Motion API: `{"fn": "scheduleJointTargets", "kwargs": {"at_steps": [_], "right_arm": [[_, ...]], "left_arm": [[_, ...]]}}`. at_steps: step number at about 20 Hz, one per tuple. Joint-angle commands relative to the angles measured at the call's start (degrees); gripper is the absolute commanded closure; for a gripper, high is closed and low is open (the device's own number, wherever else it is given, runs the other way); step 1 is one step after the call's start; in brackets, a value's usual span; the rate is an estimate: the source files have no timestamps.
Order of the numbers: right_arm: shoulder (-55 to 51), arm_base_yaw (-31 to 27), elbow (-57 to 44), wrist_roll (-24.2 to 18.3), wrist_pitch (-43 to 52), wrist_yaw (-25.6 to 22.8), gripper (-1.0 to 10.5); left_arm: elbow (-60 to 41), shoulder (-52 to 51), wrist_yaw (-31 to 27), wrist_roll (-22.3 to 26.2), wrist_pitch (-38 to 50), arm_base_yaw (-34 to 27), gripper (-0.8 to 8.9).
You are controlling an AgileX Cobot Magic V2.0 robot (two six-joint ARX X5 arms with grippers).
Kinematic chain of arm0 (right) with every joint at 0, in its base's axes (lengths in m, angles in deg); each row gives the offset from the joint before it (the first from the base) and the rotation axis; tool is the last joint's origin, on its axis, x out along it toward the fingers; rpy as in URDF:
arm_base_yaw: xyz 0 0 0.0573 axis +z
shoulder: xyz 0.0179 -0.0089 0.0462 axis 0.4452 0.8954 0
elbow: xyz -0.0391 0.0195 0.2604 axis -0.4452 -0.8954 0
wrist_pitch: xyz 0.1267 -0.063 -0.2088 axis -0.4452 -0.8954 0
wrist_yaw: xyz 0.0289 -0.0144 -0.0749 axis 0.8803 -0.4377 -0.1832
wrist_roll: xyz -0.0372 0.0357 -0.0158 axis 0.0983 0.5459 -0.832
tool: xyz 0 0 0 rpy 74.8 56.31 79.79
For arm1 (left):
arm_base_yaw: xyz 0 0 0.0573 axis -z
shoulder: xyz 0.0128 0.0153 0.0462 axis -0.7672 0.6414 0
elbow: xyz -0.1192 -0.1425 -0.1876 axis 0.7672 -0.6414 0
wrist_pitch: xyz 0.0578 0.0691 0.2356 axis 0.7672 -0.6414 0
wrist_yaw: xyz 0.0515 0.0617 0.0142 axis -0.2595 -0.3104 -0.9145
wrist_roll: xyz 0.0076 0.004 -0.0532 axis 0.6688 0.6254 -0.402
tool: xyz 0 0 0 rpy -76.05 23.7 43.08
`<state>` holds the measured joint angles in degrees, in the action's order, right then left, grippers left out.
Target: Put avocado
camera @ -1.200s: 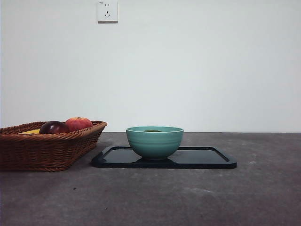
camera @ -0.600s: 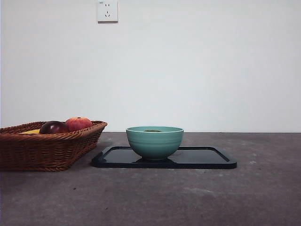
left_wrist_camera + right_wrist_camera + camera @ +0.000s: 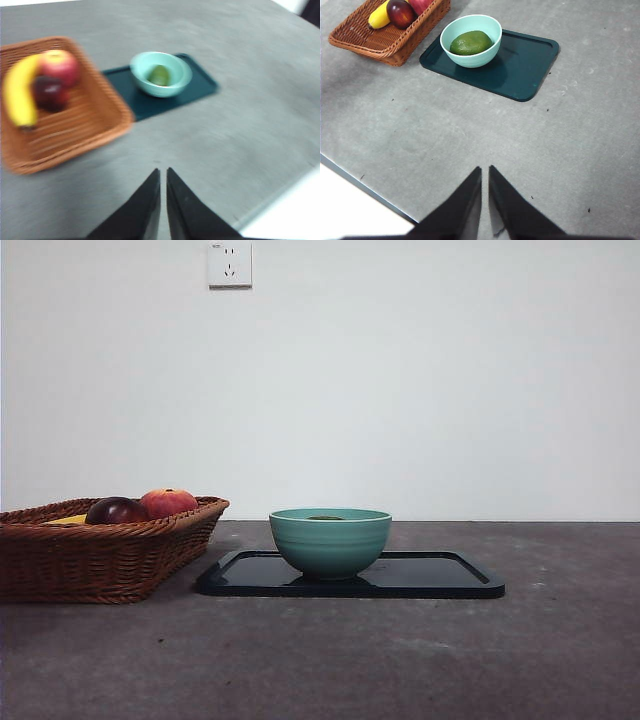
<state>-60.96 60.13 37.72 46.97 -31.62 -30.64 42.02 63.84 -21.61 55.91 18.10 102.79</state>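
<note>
Avocado [image 3: 471,42] sits inside teal bowl [image 3: 471,41], bowl on left part of dark tray [image 3: 520,62]. Wicker basket [image 3: 385,42] just beside tray's left edge. Left tool [image 3: 163,172] and right tool [image 3: 485,170] both pinched together, empty, high over bare desk [image 3: 470,135] near its front edge.

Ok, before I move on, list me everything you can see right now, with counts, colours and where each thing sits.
avocado: one, dark olive green, inside the bowl
bowl: one, light teal, on the tray, at the end nearer the basket
tray: one, dark teal-black, flat on the table
basket: one, brown wicker, on the table beside the tray
banana: one, yellow, in the basket
maroon fruit: one, dark maroon, in the basket
red-orange fruit: one, in the basket next to the maroon fruit
wall socket: one, white, on the wall
left gripper: black, shut, held well above the table, empty
right gripper: black, shut, held well above the table, empty
</note>
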Motion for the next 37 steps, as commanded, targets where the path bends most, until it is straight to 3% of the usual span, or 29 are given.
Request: {"fn": "scheduleJointTargets", "kwargs": {"at_steps": [1,3,6,10,12,16,20,28,37], "right_arm": [[0.1,0.4,0.3,0.5,0.3,-0.1,9.3],[0.1,0.4,0.3,0.5,0.3,-0.1,9.3],[0.1,0.4,0.3,0.5,0.3,-0.1,9.3],[0.1,0.4,0.3,0.5,0.3,-0.1,9.3],[0.1,0.4,0.3,0.5,0.3,0.0,9.3],[0.1,0.4,0.3,0.5,0.3,0.0,9.3],[0.1,0.4,0.3,0.5,0.3,-0.1,9.3],[0.1,0.4,0.3,0.5,0.3,-0.1,9.3],[0.1,0.4,0.3,0.5,0.3,-0.1,9.3]], "left_arm": [[0.4,0.5,0.0,0.1,0.7,-7.6,7.95],[-0.4,0.5,0.0,0.5,0.8,-16.8,7.95],[-2.8,-0.1,0.2,7.3,4.2,-32.1,7.95],[-14.0,-3.4,13.2,18.8,26.6,-45.1,7.95],[-21.9,-5.8,15.9,19.8,38.0,-47.8,7.95],[-37.2,-12.3,18.5,18.8,50.1,-50.1,7.95],[-46.0,-17.0,19.3,13.0,51.7,-51.9,7.95],[-51.1,-18.4,19.3,12.1,52.2,-52.7,7.95],[-51.5,-18.4,19.3,15.6,50.2,-52.7,7.95]]}}
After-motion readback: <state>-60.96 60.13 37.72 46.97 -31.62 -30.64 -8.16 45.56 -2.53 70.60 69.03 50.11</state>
